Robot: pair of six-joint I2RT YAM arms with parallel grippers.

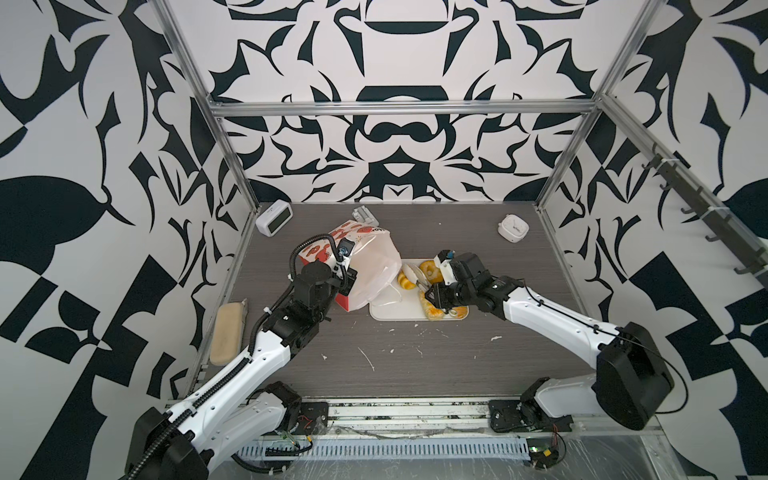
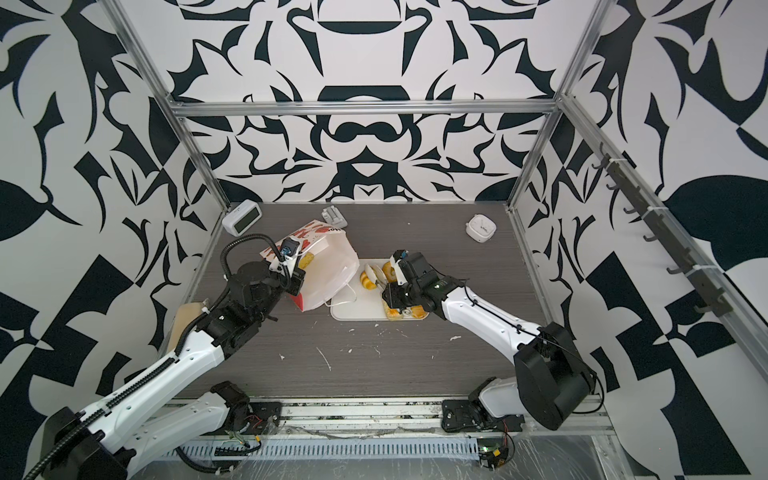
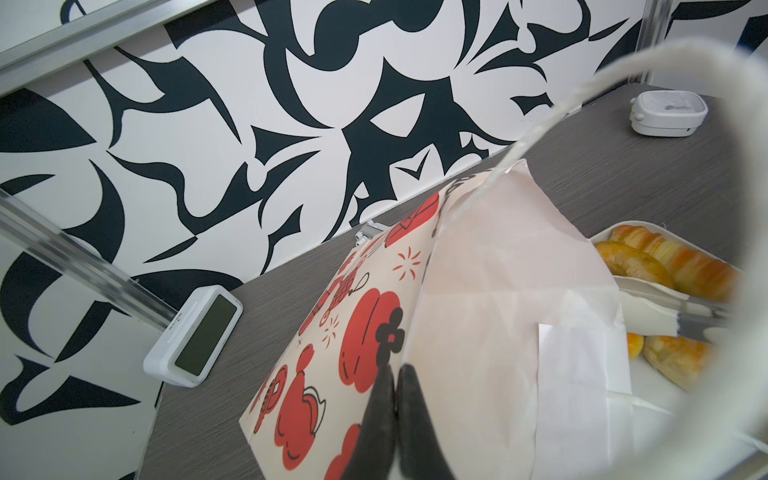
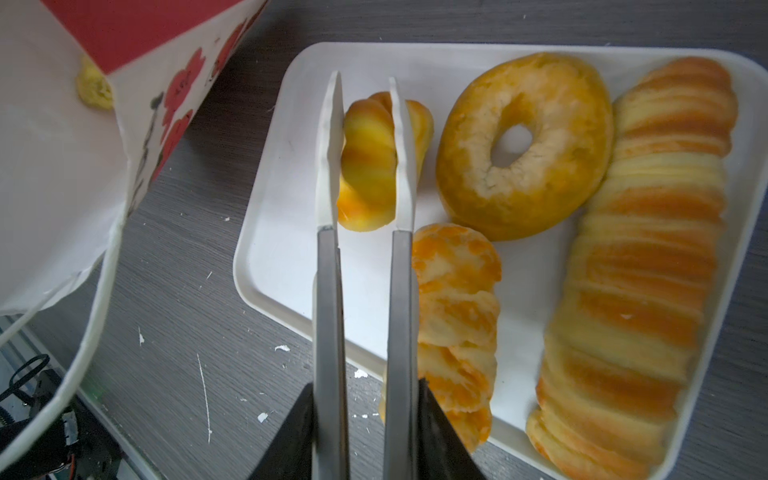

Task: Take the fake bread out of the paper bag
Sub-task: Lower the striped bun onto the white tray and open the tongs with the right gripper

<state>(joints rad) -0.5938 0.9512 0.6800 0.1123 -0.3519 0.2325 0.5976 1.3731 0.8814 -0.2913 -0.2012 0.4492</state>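
Observation:
The paper bag (image 1: 368,266) leans open toward the white tray (image 4: 274,249). My left gripper (image 3: 397,370) is shut on the bag's printed wall at the rim. My right gripper (image 4: 365,386) is shut on metal tongs (image 4: 330,291). The tongs' white tips stand slightly apart on either side of a ridged bun (image 4: 370,166) over the tray. Also on the tray lie a bagel (image 4: 523,145), a twisted stick (image 4: 457,311) and a long braided piece (image 4: 648,270) of fake bread. One more yellow piece (image 4: 93,87) shows inside the bag, also seen in a top view (image 2: 306,261).
A white digital clock (image 1: 274,216) sits at the back left, a grey clip-like thing (image 1: 363,214) behind the bag, and a small white clock (image 1: 513,226) at the back right. A beige block (image 1: 226,332) lies along the left edge. White flecks dot the table's front.

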